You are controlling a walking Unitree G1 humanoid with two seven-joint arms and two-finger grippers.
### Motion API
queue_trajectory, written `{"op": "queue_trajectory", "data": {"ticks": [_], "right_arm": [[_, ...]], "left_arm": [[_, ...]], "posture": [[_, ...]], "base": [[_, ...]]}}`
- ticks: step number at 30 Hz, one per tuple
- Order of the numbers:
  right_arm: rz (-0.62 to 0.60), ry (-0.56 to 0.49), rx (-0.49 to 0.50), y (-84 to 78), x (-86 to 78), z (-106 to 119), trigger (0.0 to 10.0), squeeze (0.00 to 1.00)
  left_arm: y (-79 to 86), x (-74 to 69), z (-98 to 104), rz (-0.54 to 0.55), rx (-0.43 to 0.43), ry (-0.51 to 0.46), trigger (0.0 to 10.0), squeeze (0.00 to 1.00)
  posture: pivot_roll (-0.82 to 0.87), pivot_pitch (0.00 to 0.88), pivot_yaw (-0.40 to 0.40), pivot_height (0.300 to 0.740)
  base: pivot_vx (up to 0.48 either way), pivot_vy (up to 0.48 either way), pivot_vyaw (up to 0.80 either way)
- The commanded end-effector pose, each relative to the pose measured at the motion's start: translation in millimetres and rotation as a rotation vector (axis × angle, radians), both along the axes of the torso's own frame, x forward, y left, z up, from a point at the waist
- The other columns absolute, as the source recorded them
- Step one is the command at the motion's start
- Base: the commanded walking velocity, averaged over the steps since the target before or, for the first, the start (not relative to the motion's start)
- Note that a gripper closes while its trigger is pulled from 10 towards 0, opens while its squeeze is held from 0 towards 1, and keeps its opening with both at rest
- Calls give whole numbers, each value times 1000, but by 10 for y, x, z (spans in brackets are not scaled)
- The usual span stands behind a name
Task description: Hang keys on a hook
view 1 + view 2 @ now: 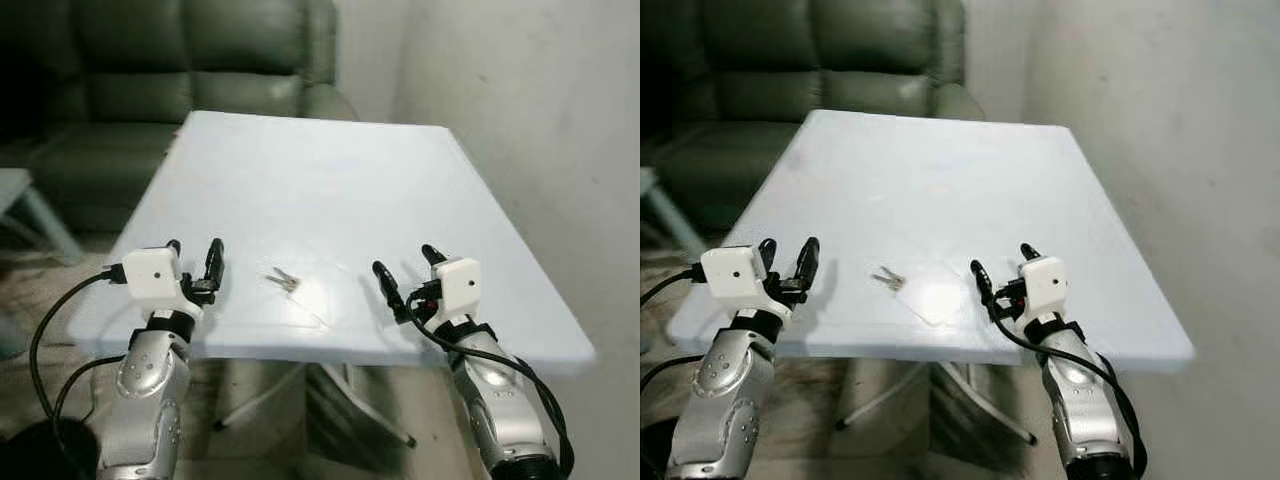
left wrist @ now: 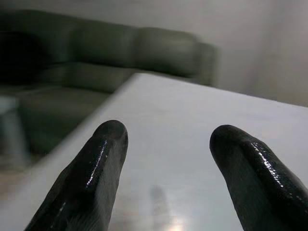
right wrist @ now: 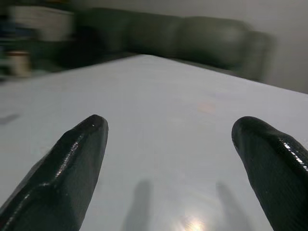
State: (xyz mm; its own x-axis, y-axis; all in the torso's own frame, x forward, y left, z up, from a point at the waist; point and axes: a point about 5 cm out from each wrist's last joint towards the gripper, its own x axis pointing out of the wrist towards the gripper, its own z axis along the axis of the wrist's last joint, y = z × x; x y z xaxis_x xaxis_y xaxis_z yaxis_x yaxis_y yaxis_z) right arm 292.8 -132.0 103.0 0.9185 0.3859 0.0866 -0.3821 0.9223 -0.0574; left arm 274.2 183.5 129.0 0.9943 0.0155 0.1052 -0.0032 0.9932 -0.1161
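A two-armed humanoid robot stood at the near edge of a pale blue tabletop [image 1: 330, 170], a dark green sofa [image 1: 180, 70] behind it and a plain wall to the right. The left pincer [image 1: 194, 252] hovered over the tabletop's near left corner, released and holding nothing, its two black fingers [image 2: 96, 168] standing apart. Between the arms, a small bunch of keys [image 1: 283, 281] lay flat on the tabletop, near the front edge and closer to the left pincer, touching neither arm. To their right, beside a bright patch of glare, the right pincer [image 1: 406, 262] hung just over the front edge, likewise released and empty, its fingers [image 3: 72, 163] wide apart.

No hook could be made out anywhere at this moment, so the hanging step seemed some way off. The likely trouble lay in the pickup: the keys were thin and flat against a smooth surface, and long fingers closing on them might skid them away or push them over the near edge. No brand, label or writing was legible on the robot, the keys or the furniture.
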Motion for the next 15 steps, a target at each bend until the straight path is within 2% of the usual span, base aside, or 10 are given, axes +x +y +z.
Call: {"op": "queue_trajectory", "data": {"ticks": [1, 4, 5, 9, 15], "right_arm": [[28, -32, -6, 67, 28, 82, 10000, 0], [29, -32, -6, 65, 28, 82, 10000, 0], [22, -22, 21, 62, 43, 80, 10000, 0], [17, -25, 21, 51, 67, 93, 10000, 0], [14, -31, 18, 42, 88, 111, 10000, 0]], "left_arm": [[22, 3, 40, 5, 14, -13, 10000, 0], [19, 2, 40, 5, 14, -13, 10000, 0], [-6, 8, 48, 8, 9, -29, 10000, 0], [-12, 19, 48, 22, 53, -42, 10000, 0], [-12, 28, 37, 6, 40, -38, 10000, 0]], "posture": [[-84, 0, -25, 724], [-84, 0, -25, 724], [-83, 0, -26, 724], [-84, 0, -27, 724], [-88, 0, -25, 724]], "base": [[341, 0, 800], [341, 0, 800], [0, 0, 0], [0, 0, 0], [0, 0, 0]]}}
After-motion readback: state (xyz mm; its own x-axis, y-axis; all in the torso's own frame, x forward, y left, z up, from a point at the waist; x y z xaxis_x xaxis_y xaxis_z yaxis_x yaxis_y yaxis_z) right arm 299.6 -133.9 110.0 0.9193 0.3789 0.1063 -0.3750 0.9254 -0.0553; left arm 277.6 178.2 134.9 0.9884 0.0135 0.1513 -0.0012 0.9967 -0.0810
